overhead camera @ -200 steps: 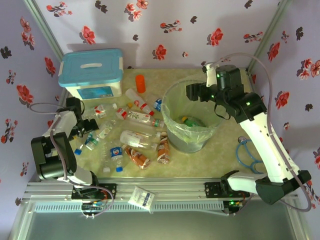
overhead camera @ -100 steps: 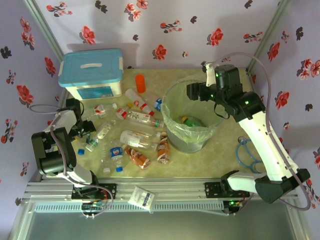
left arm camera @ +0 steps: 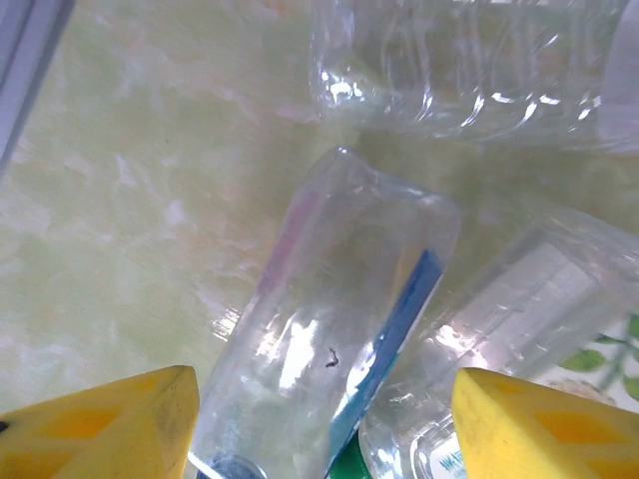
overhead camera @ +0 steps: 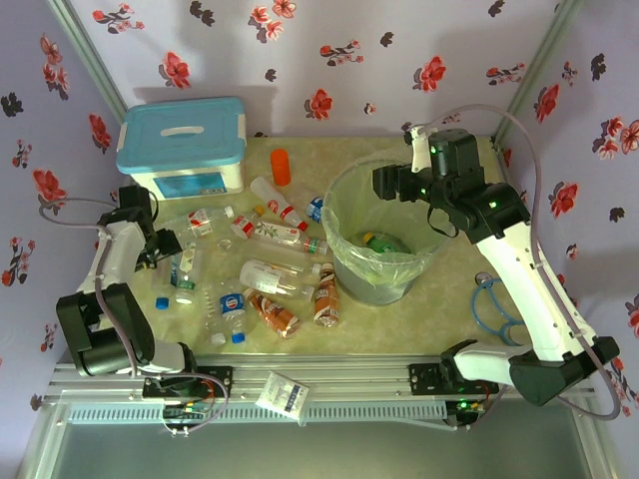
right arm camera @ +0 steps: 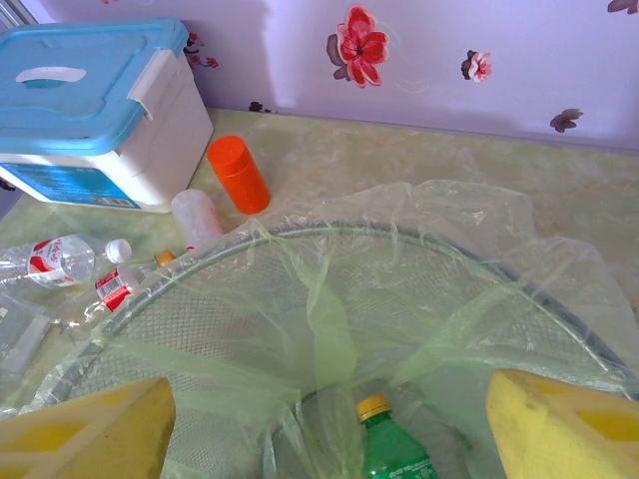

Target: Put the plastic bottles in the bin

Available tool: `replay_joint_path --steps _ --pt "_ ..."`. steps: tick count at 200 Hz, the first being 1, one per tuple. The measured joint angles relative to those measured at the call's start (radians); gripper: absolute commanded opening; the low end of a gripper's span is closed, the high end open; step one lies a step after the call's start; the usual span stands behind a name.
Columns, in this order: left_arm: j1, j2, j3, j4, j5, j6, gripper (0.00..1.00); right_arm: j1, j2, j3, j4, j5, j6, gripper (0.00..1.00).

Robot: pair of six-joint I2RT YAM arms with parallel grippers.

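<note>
Several clear plastic bottles (overhead camera: 270, 232) lie scattered on the table left of the bin (overhead camera: 334, 254), a round grey mesh bucket with a pale green liner. A green bottle (overhead camera: 379, 241) with a yellow cap (right arm camera: 371, 406) lies inside the bin (right arm camera: 399, 235). My left gripper (overhead camera: 172, 251) is low at the left of the pile. It stands open astride a clear bottle with a blue label stripe (left arm camera: 339, 339), and a second bottle (left arm camera: 519, 329) crowds its right finger. My right gripper (overhead camera: 391, 184) hangs open and empty over the bin's far rim, its yellow fingers (right arm camera: 90, 429) wide apart.
A white box with a blue lid (overhead camera: 183, 148) stands at the back left, with a short orange cylinder (overhead camera: 281, 166) beside it. A blue cable coil (overhead camera: 489, 299) lies right of the bin. A small packet (overhead camera: 283, 394) rests on the front rail.
My left arm has swung its wrist toward the back. The blue-striped bottle at its fingers has turned from slanting to nearly lengthwise. The right arm has hardly moved.
</note>
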Motion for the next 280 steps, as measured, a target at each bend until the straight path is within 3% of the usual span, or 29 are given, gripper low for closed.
replay_joint_path --steps 109,151,211,280 --pt "0.044 0.117 -0.05 0.086 0.035 -0.008 0.88 -0.002 0.0 -0.008 0.002 0.022 -0.008 0.82" --pt "0.047 0.191 -0.061 0.121 0.049 -0.022 0.82 -0.005 0.0 -0.025 -0.001 0.026 -0.014 0.82" --pt "0.047 0.19 -0.07 0.118 0.047 -0.021 0.64 -0.007 0.0 -0.026 0.0 0.026 -0.016 0.82" --pt "0.047 0.029 -0.007 0.026 0.033 -0.02 0.57 -0.006 0.0 -0.024 0.0 0.026 -0.016 0.82"
